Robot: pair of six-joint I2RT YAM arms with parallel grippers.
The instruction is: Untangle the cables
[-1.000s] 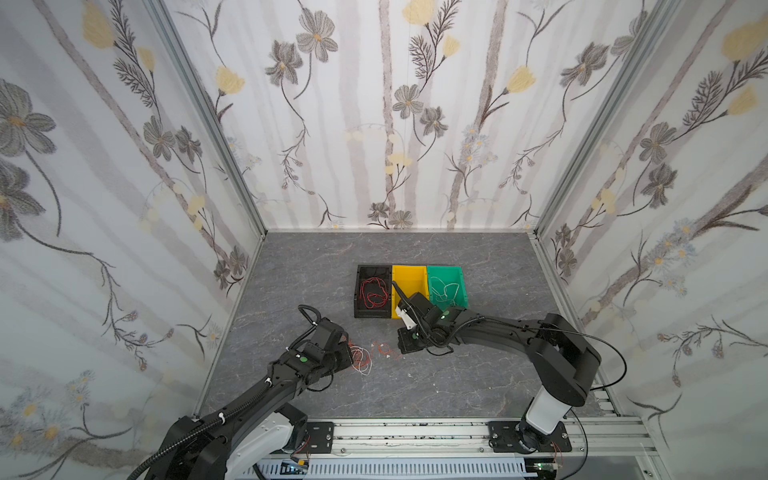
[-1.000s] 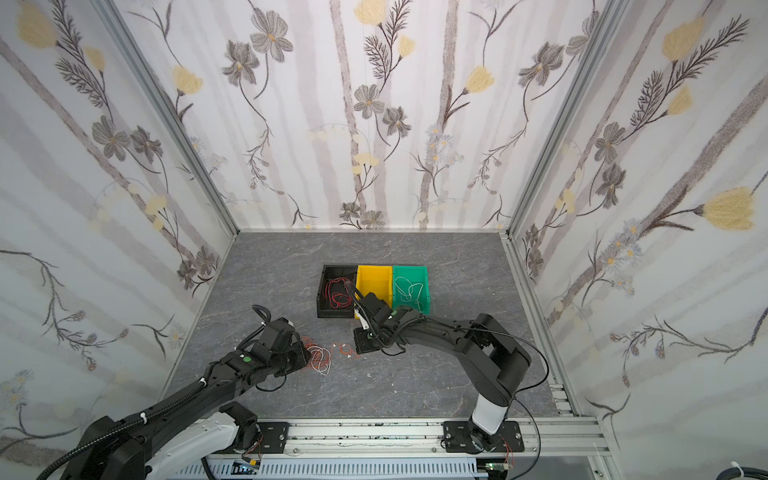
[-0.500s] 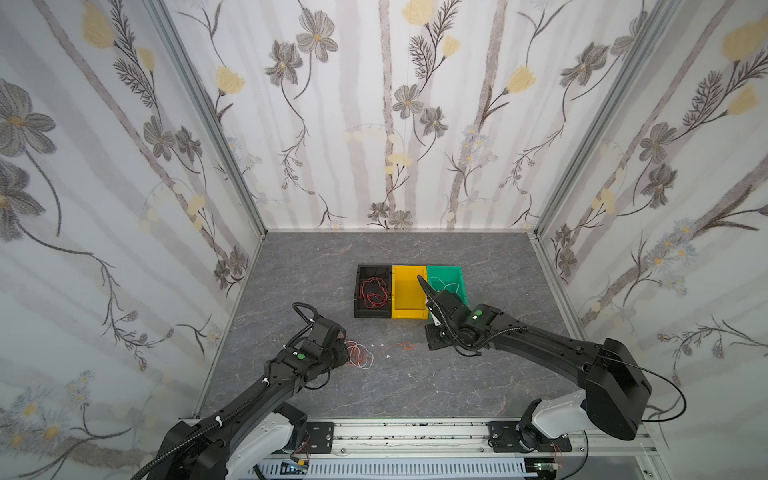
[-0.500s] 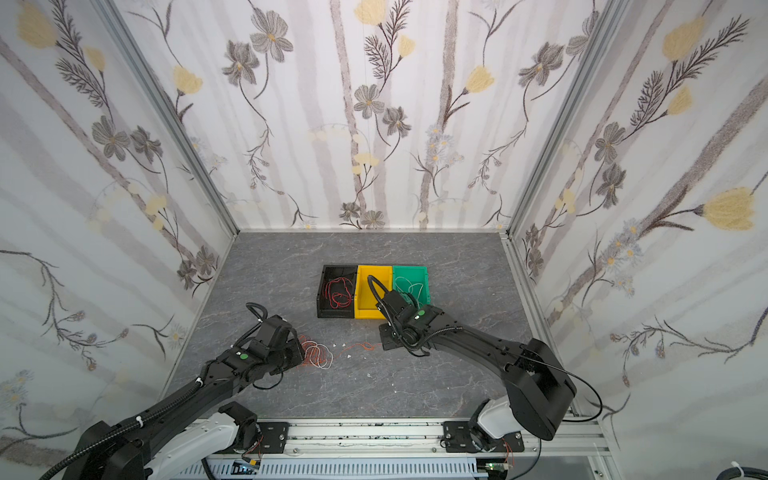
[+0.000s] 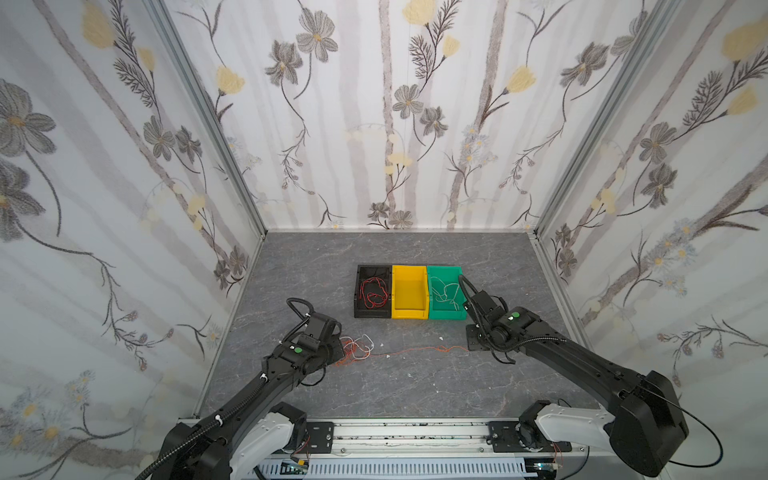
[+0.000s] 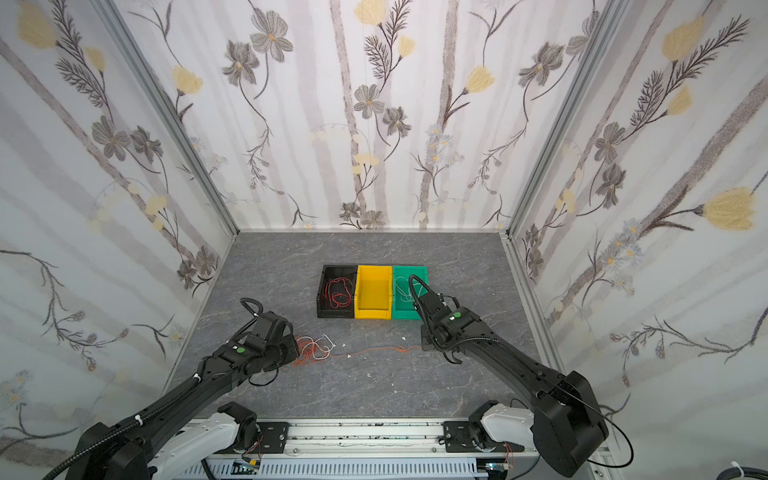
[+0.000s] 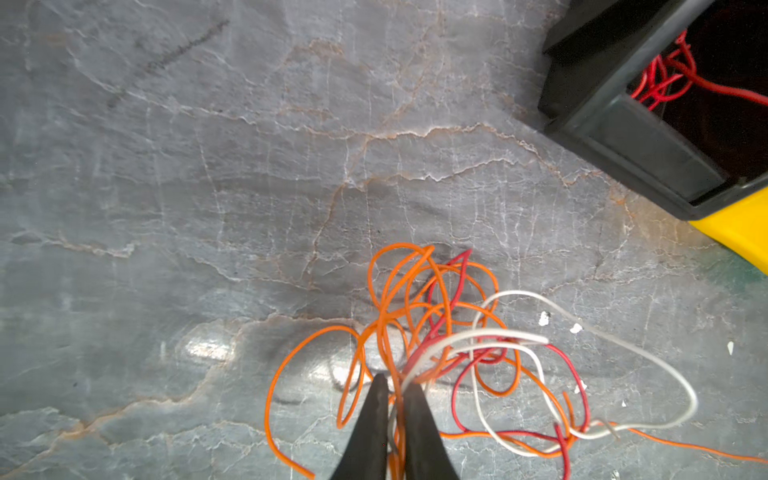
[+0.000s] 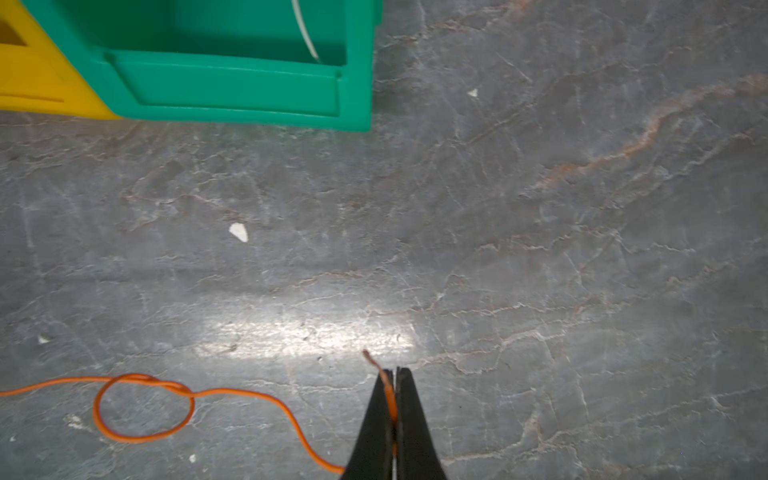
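On the table (image 5: 415, 395), tangled orange-red-white cables (image 7: 428, 353)

No text, brand, number or label can be read in any view. The only sign-like marks are the left arm's green dot (image 5: 297, 350) and the right arm's green dot (image 5: 515, 314), plain round spots on the wrist housings in both top views, without letters or figures.

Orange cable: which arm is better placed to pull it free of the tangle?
Right. The right gripper pinches the end of the orange cable, while the left gripper pins the tangle.
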